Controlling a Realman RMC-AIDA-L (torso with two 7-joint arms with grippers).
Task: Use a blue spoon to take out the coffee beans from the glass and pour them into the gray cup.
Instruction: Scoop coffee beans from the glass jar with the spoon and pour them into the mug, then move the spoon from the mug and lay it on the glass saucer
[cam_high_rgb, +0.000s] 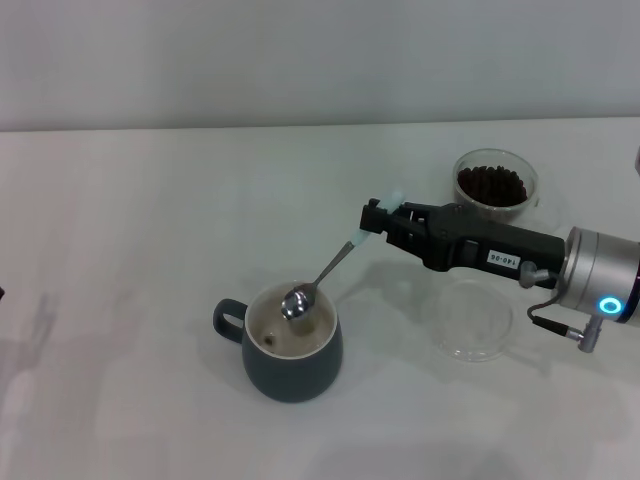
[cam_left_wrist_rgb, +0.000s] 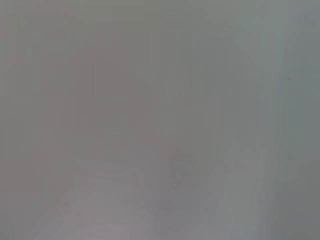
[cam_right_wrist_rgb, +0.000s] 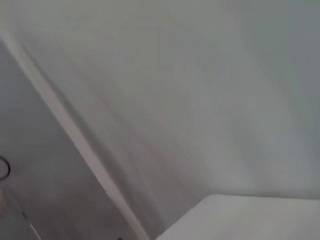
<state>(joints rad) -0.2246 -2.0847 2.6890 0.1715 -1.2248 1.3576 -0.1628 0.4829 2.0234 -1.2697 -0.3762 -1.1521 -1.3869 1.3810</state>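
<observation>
Head view, right tool (cam_high_rgb: 377, 222): reaches in from the right edge of the tabletop, clamped on the pale handle end of the blue spoon (cam_high_rgb: 325, 274).
Head view, blue spoon: slants down toward the near-left, its silver bowl sitting just over the mouth of the gray cup (cam_high_rgb: 291, 352) (can't tell if anything's in the bowl).
Head view, gray cup: near the front edge, about mid-tabletop, loop handle pointing to the left edge; a bean or two shows on the cream inside.
Head view, glass (cam_high_rgb: 495, 183): toward the far right corner, beyond the arm, with plenty of coffee beans (cam_high_rgb: 490, 184) in it.
Head view, clear saucer (cam_high_rgb: 472, 318): flat on the tabletop (cam_high_rgb: 150, 230), under the right arm, between cup and right edge.
Left wrist view: just a plain gray blur, no left tool visible.
Right wrist view: pale surfaces and a slanted edge, nothing of the task's stuff I can make out.
</observation>
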